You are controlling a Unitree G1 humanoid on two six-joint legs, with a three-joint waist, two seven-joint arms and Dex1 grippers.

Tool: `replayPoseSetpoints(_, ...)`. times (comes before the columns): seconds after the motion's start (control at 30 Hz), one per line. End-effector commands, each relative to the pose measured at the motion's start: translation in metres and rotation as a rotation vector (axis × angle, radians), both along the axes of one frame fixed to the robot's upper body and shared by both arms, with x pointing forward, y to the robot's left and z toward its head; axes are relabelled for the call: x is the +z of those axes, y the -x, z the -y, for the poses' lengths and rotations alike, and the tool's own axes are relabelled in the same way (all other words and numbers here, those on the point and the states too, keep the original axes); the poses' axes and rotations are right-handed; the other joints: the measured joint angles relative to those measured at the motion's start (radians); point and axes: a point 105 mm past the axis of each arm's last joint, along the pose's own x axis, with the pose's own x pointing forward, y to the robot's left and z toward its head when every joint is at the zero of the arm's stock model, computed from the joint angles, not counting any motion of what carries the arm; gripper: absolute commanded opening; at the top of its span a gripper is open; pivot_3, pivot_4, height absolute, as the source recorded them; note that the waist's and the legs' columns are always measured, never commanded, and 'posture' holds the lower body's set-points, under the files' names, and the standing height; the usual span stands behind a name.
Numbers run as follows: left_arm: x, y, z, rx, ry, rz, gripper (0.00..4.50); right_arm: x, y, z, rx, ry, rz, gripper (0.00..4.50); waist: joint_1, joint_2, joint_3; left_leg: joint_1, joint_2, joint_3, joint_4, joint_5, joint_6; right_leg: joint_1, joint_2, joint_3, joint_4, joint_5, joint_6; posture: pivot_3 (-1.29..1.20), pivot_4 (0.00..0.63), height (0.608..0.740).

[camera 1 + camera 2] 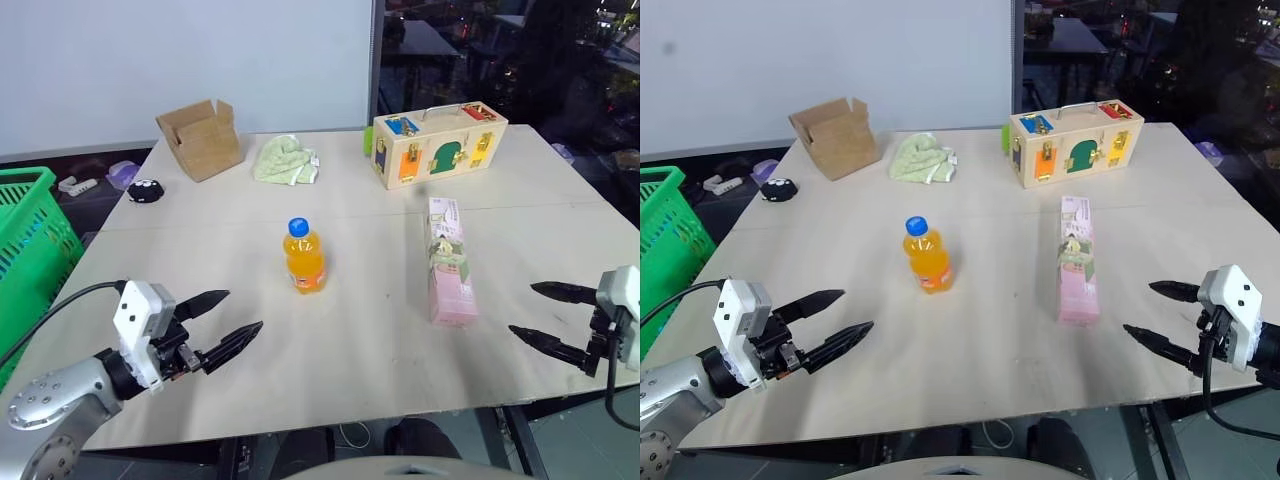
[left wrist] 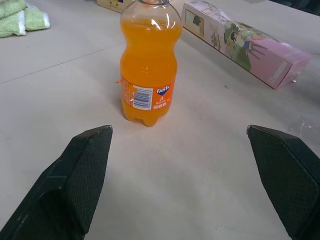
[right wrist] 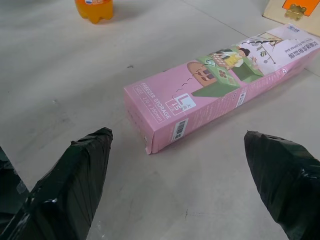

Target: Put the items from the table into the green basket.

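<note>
Two end effectors, left (image 1: pixel 222 321) and right (image 1: pixel 540 312), hover released near the Fanta bottle (image 1: pixel 304 256), each apparently lined up to grasp: left toward it, right toward the pink carton (image 1: pixel 447 261) beside it.

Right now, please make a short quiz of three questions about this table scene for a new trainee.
1. True or false: the orange bottle stands upright on the table.
2. On which side of the table is the green basket? A) robot's left B) robot's right
3. Fill in: the left gripper and right gripper are both ____.

Key: 1 true; 2 A; 3 open. The pink carton lies flat, untouched.
</note>
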Motion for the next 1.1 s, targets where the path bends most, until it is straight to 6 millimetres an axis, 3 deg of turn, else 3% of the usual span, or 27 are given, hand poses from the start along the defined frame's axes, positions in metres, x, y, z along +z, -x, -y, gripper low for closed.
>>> replayPoseSetpoints(0.03,0.019,-0.006,0.009,-0.069,-0.019,0.089,4.48,0.011,-0.020,-0.012,-0.055,0.031,0.062,4.50,0.000,0.000,0.000,0.000,0.000,0.000,0.000,0.000,0.000,0.000,0.000,0.000,0.000,0.000,0.000,0.05,0.000,0.740)
replayPoseSetpoints(0.13,0.042,-0.008,0.035,-0.201,-0.007,0.189,4.48,0.011,-0.046,-0.040,-0.157,-0.002,0.011,4.50,-0.004,-0.003,0.004,0.003,0.000,0.001,0.001,0.000,0.000,0.000,0.000,0.001,0.002,0.002,-0.002,0.05,0.000,0.740)
replayPoseSetpoints(0.33,0.050,-0.006,0.049,-0.303,-0.024,0.218,4.48,0.015,-0.071,-0.076,-0.256,-0.064,-0.036,4.50,0.000,-0.003,0.004,0.006,-0.001,0.000,-0.002,0.000,0.000,0.000,0.003,0.007,0.001,0.002,-0.002,0.06,0.000,0.740)
replayPoseSetpoints(0.47,0.052,-0.008,0.054,-0.311,-0.018,0.233,4.48,-0.001,-0.093,-0.082,-0.436,0.007,-0.109,4.50,0.003,-0.003,0.003,0.001,-0.001,0.000,-0.002,0.000,0.000,-0.003,0.007,0.010,0.001,0.003,-0.001,0.08,0.000,0.740)
replayPoseSetpoints(0.6,0.052,-0.009,0.055,-0.308,-0.018,0.244,4.48,-0.022,-0.101,-0.094,-0.531,0.057,-0.206,4.50,0.002,-0.003,0.003,-0.002,-0.001,-0.001,-0.001,0.000,0.000,-0.005,0.008,0.011,0.000,0.003,0.000,0.08,0.000,0.740)
replayPoseSetpoints(0.73,0.050,-0.007,0.058,-0.312,-0.015,0.238,4.48,-0.031,-0.111,-0.087,-0.675,0.098,-0.218,4.50,0.000,-0.003,0.003,-0.001,-0.001,-0.001,-0.001,0.000,0.000,-0.005,0.009,0.013,0.002,0.003,-0.001,0.10,0.000,0.740)
replayPoseSetpoints(0.9,0.048,-0.006,0.057,-0.305,-0.016,0.234,4.48,-0.042,-0.108,-0.104,-0.666,0.058,-0.315,4.50,0.001,-0.004,0.002,0.000,-0.001,-0.001,-0.001,0.000,0.000,-0.004,0.009,0.014,0.002,0.003,-0.001,0.10,0.004,0.740)
replayPoseSetpoints(1.1,0.045,-0.005,0.059,-0.306,-0.013,0.229,4.48,-0.055,-0.115,-0.098,-0.701,0.119,-0.327,4.50,0.000,-0.004,0.002,0.000,-0.001,0.000,-0.001,0.000,0.000,-0.004,0.009,0.014,0.002,0.003,-0.001,0.11,0.009,0.740)
